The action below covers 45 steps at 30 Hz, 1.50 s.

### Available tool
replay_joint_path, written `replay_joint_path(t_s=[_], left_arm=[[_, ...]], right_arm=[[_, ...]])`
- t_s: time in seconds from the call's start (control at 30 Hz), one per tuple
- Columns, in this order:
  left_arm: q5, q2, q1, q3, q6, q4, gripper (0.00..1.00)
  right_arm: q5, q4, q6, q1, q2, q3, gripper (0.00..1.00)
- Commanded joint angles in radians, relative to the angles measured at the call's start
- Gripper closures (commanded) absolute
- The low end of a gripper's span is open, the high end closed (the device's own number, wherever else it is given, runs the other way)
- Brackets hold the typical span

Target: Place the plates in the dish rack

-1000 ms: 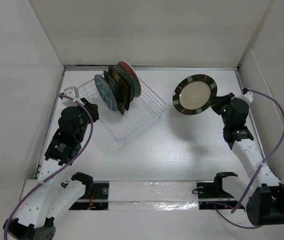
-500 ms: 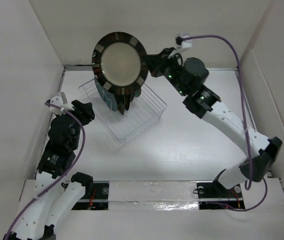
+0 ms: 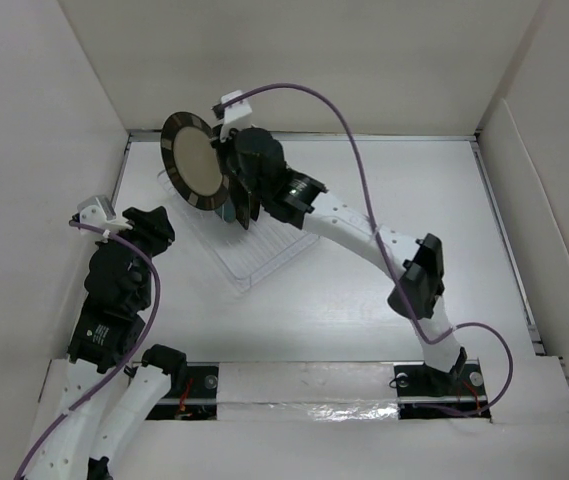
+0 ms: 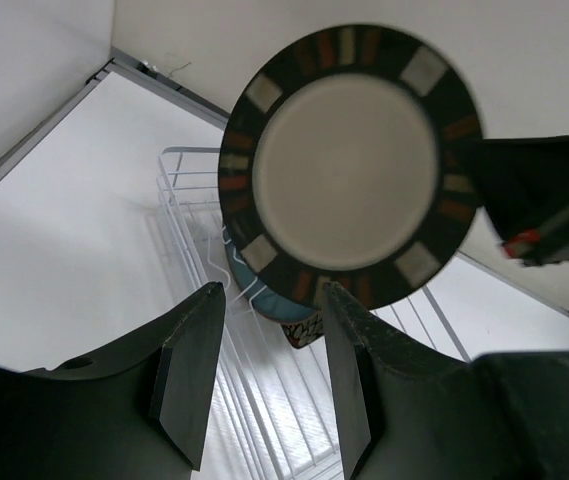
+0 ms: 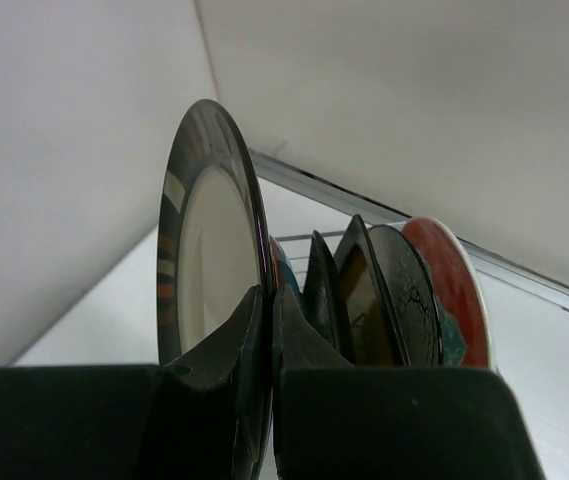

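My right gripper [image 3: 226, 160] is shut on the rim of the dark striped-rim plate [image 3: 193, 160] and holds it upright above the left end of the clear dish rack [image 3: 254, 258]. The plate fills the left wrist view [image 4: 349, 165] and stands on edge in the right wrist view [image 5: 204, 235]. Several plates stand in the rack behind it: a teal one [image 4: 264, 300], dark square ones [image 5: 364, 290] and a red-patterned one [image 5: 449, 285]. My left gripper [image 4: 269, 380] is open and empty, raised, to the left of the rack.
White walls close in the table on the left, back and right. The rack sits near the back left corner [image 3: 129, 135]. The right arm [image 3: 364, 235] stretches across the middle of the table.
My right arm has swung left and risen, carrying the striped-rim plate from the table's right side to just above the rack's left end. The left arm drew back slightly.
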Motion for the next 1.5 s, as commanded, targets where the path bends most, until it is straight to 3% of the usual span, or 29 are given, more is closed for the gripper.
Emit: replay_joint_path(t_s=[0.0, 0.3, 0.5, 0.6, 0.73, 1.47], left_arm=[[-0.024, 0.000, 0.003, 0.013, -0.008, 0.026, 0.60], [-0.011, -0.006, 0.003, 0.008, -0.008, 0.029, 0.60], [0.002, 0.003, 0.003, 0.008, -0.004, 0.036, 0.60], [-0.010, 0.011, 0.003, 0.011, -0.004, 0.033, 0.60], [0.007, 0.006, 0.003, 0.007, -0.002, 0.039, 0.60], [0.024, 0.021, 0.003, -0.002, 0.001, 0.047, 0.59]], right_arm=[[0.164, 0.183, -0.167, 0.056, 0.049, 0.181, 1.00], [0.283, 0.258, -0.326, 0.076, 0.178, 0.267, 1.00], [0.337, 0.322, -0.390, 0.096, 0.206, 0.252, 1.00], [0.363, 0.435, -0.433, 0.096, 0.177, 0.172, 1.00], [0.366, 0.427, -0.438, 0.096, 0.191, 0.212, 1.00], [0.306, 0.305, -0.193, 0.125, 0.270, 0.039, 1.00]])
